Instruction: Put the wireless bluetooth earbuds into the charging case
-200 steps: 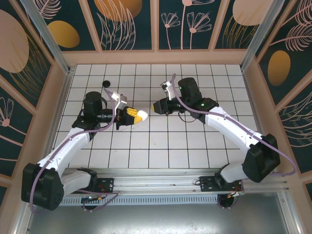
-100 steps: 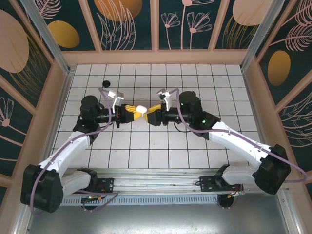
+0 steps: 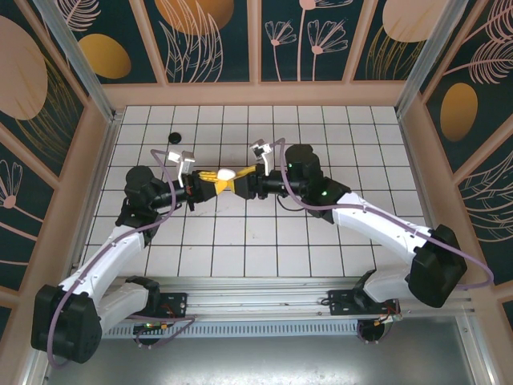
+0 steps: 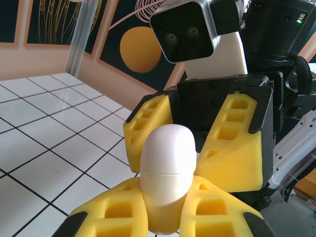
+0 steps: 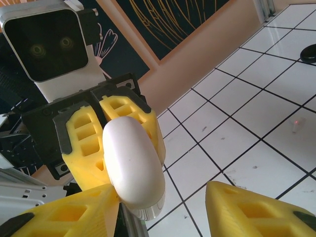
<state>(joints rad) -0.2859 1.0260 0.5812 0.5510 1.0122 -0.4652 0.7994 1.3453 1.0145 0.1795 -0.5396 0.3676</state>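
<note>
Your left gripper (image 3: 215,180) has its jaws pinching the white charging case (image 4: 167,168) above the counter (image 3: 337,128). Your right gripper (image 3: 240,185) faces it, jaws spread beside the case.

Top camera hangs high above and behind the arm bases (image 3: 167,305), looking steeply down on the tiled table (image 3: 240,241), far from the white case (image 3: 227,172) at mid-table. Left wrist camera (image 5: 47,37) sits just behind the case, looking across it at the right wrist camera (image 4: 186,32), which stares back from the case's other side, equally close. All three views share the case.
</note>
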